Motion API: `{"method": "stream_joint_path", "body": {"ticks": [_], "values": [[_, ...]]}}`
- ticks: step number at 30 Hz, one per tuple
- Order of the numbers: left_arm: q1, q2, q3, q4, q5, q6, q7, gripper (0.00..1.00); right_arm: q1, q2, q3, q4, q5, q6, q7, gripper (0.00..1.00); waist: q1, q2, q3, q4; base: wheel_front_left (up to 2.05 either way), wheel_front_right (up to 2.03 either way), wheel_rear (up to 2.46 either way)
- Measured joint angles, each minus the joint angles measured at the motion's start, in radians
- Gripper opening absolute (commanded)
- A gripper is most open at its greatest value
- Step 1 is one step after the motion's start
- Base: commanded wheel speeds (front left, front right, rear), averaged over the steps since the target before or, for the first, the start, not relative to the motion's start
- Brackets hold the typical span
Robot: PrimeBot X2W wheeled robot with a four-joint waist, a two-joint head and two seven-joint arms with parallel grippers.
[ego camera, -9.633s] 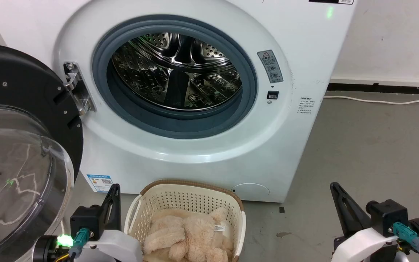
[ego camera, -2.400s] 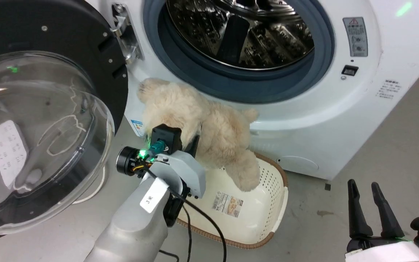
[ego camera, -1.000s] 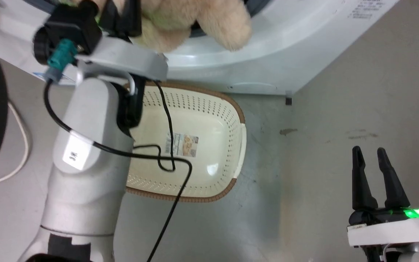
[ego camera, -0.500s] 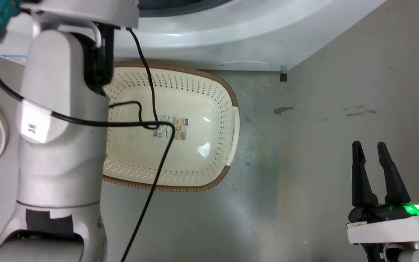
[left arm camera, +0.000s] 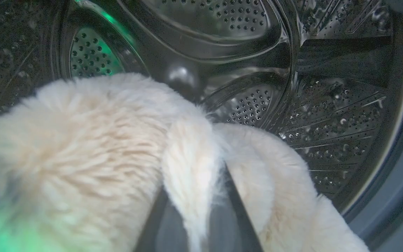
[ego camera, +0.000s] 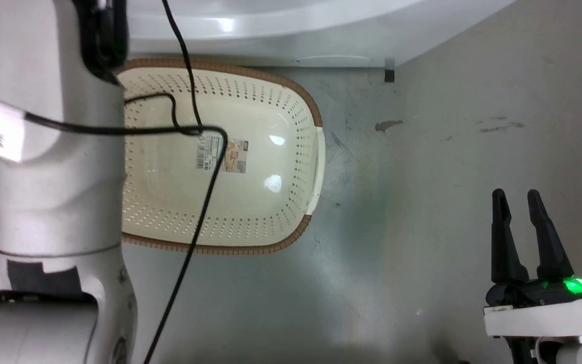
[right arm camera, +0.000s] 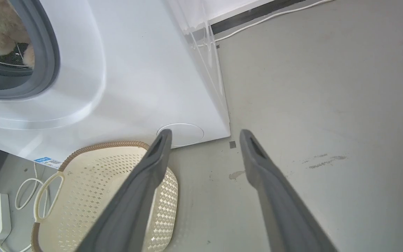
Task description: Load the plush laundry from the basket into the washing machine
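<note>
The plush laundry lies inside the washing machine's perforated steel drum, bunched around and ahead of the left gripper. The left gripper pinches a shaggy cream fold of it between its two dark fingers; more fur bulges to either side of them. The back wall of the drum lies beyond the plush, well ahead of the fingertips.

In the right wrist view, a patch of the plush shows through the grey door gasket, far up and to the left of the right gripper. That gripper's fingers are spread with nothing between them, and it hovers over the grey floor.

The basket sits on the floor against the front of the washing machine, off to the right gripper's left, with only a label on its bottom. The pale left forearm and its black cable cross above it.
</note>
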Motion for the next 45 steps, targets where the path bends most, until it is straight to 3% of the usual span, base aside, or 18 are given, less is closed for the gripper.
{"method": "stream_joint_path", "body": {"ticks": [33, 45], "values": [[-0.335, 0.156, -0.008, 0.209, 0.062, -0.017, 0.000, 0.00, 0.032, 0.000, 0.046, -0.047, 0.029, 0.000, 0.000, 1.00, -0.0001, 0.0000, 0.119, -0.102, 0.00, 0.00, 0.00], [-0.432, 0.159, -0.016, 0.396, 0.053, -0.008, 0.007, 0.00, 0.038, 0.000, 0.047, -0.056, 0.038, 0.000, 0.000, 1.00, -0.0001, 0.0001, 0.148, -0.132, 0.00, 0.00, 0.00]]}}
